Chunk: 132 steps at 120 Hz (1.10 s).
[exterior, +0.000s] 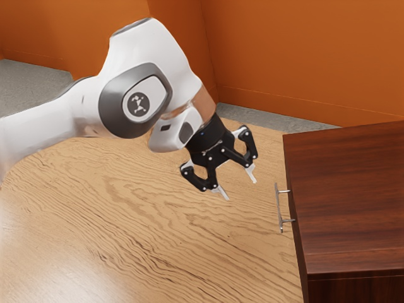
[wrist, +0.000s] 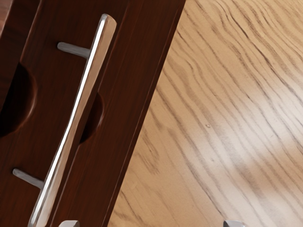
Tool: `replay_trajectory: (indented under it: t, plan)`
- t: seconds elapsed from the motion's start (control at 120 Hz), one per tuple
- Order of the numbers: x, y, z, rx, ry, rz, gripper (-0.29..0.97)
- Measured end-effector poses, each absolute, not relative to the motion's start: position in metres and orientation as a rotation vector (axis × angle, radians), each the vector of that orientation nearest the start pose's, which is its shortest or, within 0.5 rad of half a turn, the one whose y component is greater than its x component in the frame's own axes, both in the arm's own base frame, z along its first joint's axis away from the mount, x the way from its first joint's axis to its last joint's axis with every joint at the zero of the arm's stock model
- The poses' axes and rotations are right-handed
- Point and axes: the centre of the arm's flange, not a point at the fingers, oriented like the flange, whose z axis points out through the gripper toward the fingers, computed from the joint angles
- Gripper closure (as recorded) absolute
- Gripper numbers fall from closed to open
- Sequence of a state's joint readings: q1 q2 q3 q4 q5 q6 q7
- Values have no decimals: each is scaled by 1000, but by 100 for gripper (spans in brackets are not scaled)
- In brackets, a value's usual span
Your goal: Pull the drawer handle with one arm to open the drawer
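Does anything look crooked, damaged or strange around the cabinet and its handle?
Nothing stands out. The handle sits straight on both posts, the cabinet shows no damage, and the open hand hangs apart from it.

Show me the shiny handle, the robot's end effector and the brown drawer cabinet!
handle [exterior: 279, 207]: exterior view, middle of its metal bar.
end effector [exterior: 240, 189]: exterior view, midway between its fingertips.
drawer cabinet [exterior: 347, 189]: exterior view, on its wooden top.

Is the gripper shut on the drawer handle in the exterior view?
No, the gripper is open and apart from the drawer handle, with a strip of the table showing between them.
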<state>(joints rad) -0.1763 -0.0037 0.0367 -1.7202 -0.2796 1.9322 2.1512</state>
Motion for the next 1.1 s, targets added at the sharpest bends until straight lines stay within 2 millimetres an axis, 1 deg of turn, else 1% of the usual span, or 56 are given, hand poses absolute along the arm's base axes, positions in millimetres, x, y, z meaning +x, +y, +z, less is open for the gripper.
replay_trajectory:
  t: [0.092,0.192,0.45,0.542,0.65,0.725,0.808,0.9,0.975,1.042,1.1]
  plan:
    - [578,-108,587,-1311,2757,-545,38]
    - [580,-116,586,-1259,2767,-562,41]
    - [581,-134,584,-1165,2792,-614,46]
    - [583,-139,579,-1145,2806,-622,47]
    - [587,-143,571,-1133,2821,-629,52]
    - [589,-142,565,-1133,2828,-631,57]
    - [593,-143,557,-1131,2836,-630,59]
    - [594,-145,553,-1121,2843,-629,64]
    - [588,-146,557,-1105,2842,-633,66]
    - [576,-145,562,-1091,2839,-632,68]
    - [566,-144,561,-1085,2844,-626,69]
